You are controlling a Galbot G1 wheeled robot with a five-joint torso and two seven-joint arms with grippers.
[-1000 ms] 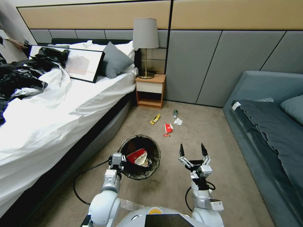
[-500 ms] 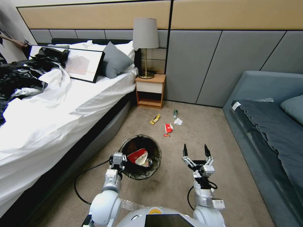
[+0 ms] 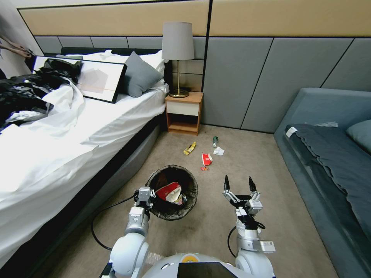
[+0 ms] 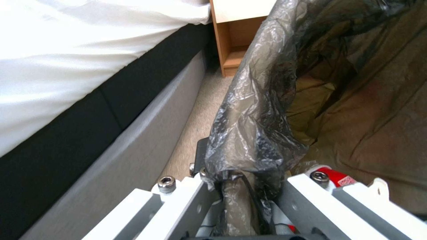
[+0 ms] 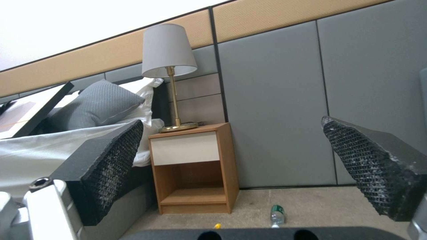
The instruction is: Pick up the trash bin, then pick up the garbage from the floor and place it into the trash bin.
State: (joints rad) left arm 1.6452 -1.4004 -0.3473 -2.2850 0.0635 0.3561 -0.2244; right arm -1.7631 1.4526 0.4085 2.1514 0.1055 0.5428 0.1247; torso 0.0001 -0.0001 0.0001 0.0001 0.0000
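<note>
There, between the bed (image 3: 58, 146) and the grey sofa (image 3: 328, 154), the robot faced the carpeted floor (image 3: 232, 231) with both arms held out low in front of it. The left end effector (image 3: 143, 195) was clamped on the near-left rim of the trash bin (image 3: 172, 193), and from the left wrist view its fingers (image 4: 186, 203) pinched the black bag (image 4: 258, 126) folded over that rim. The bin stood just beside the bed's grey base, and a red-and-white packet (image 3: 168, 191) lay inside it with some pale scraps.

To the right of the bin, well apart from it, the right end effector (image 3: 238, 184) hung above the carpet with its two dark fingers spread wide and nothing between them; in the right wrist view the ribbed pads (image 5: 115, 160) framed the nightstand (image 5: 193, 168) and the lamp (image 5: 169, 53) on top of it.

Further off, the garbage lay scattered on the floor between the bin and the nightstand: a yellow wrapper (image 3: 189, 148), a small green-capped bottle (image 3: 215, 141), a white tissue wad (image 3: 218, 151), a crumpled red-and-white packet (image 3: 206, 158) and a tiny red scrap (image 3: 204, 168) nearest the bin. None of it touched either end effector.
</note>
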